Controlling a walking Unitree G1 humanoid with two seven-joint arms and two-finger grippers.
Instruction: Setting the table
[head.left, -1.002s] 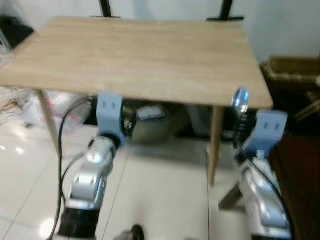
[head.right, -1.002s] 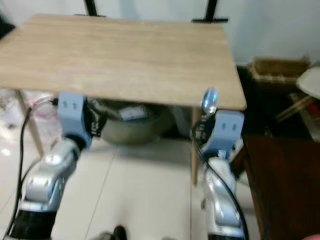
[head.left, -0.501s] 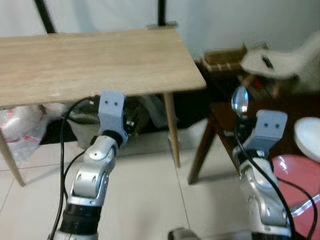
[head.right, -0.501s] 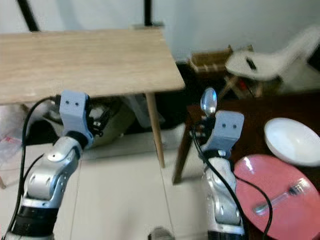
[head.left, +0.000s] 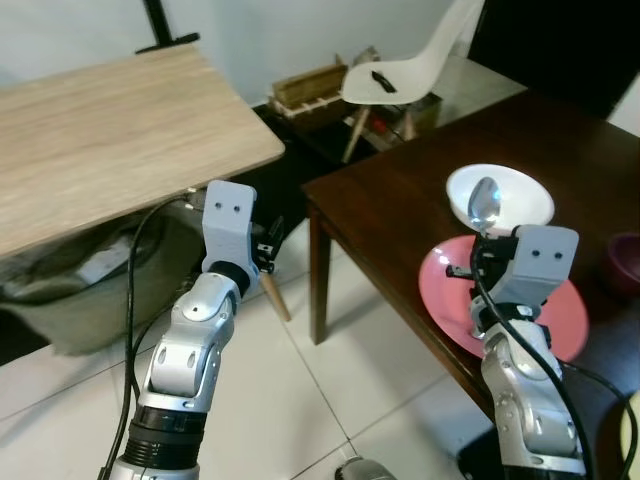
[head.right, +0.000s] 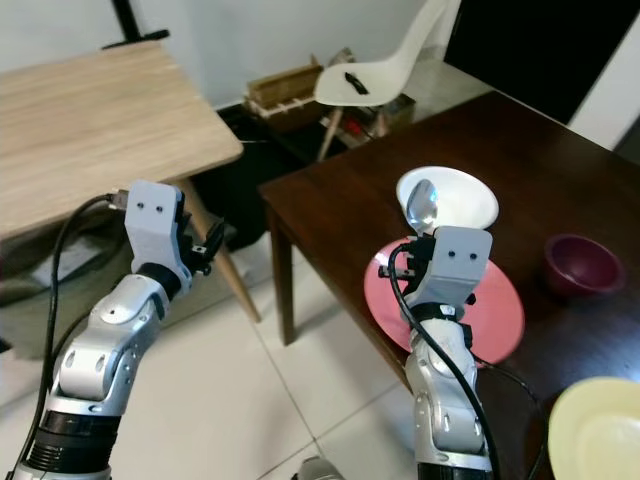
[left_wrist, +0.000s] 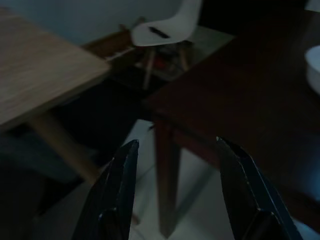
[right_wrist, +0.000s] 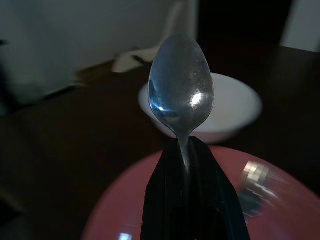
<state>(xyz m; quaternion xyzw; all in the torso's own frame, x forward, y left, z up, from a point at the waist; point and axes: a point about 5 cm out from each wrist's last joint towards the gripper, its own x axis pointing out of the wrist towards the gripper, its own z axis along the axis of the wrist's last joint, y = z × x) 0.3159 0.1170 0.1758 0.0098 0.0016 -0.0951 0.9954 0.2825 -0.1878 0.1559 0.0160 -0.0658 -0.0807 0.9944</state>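
Dark table (head.right: 520, 150) — pink plate (head.right: 500, 315), white bowl (head.right: 460, 200) (maroon bowl (head.right: 580, 265) nearby)

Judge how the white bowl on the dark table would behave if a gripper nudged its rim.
The white bowl looks glazed, so probably slippery and breakable. Its wide flared rim suggests it might tip rather than slide. It sits beside the pink plate, so it rests flat.

A dark table (head.right: 560, 180) holds a pink plate (head.right: 500, 315), white bowl (head.right: 462, 200), maroon bowl (head.right: 580, 262) and yellow plate (head.right: 600, 435). The right gripper (head.right: 420, 245) holds a spoon (head.right: 419, 205) upright over the pink plate. A light wooden table (head.right: 90, 110) stands to the left.
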